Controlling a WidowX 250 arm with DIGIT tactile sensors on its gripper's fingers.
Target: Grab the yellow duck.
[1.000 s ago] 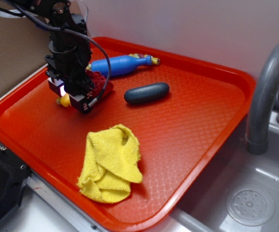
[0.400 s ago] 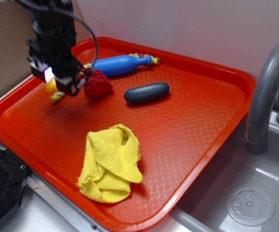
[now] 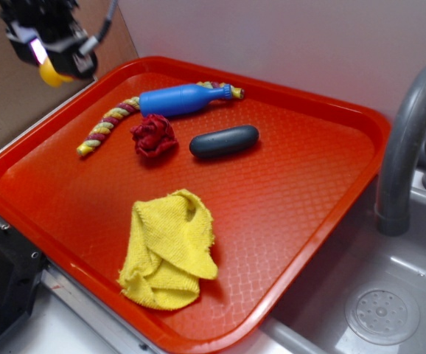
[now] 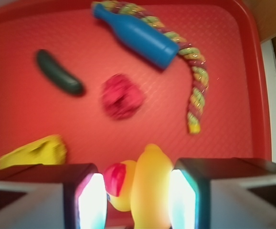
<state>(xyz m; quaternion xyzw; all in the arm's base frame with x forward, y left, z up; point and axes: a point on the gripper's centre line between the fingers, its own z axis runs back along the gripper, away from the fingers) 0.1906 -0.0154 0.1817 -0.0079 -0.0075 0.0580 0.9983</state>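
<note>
The pincer was closed on the duck, its two lit pads pressing the yellow body from either side at the bottom of the wrist view. In the exterior view the pincer hung in the upper left of the frame, off past the tray's far left rim, and only a yellow lump of the duck showed beneath it, clear of the tray.

To my eye the duck looked light, hollow and a bit squashy, with a glossy skin that could slide between smooth pads. Taking it across the round body, as here, seemed the safest hold; the head and beak would offer far less to bite on.

The wrist view gave what the exterior one could not: the red-orange beak at the left of the duck, and how it sat between the pads. It also looked straight down on the tray, though blurred. The exterior view showed the height of the lift and the layout below: the rope curving along the upper left of the tray, the blue bottle beside it, the red ball just below the bottle, the dark capsule to the right of the ball, and the yellow cloth crumpled well apart near the lower edge. A grey tap and sink filled the right of the frame.
</note>
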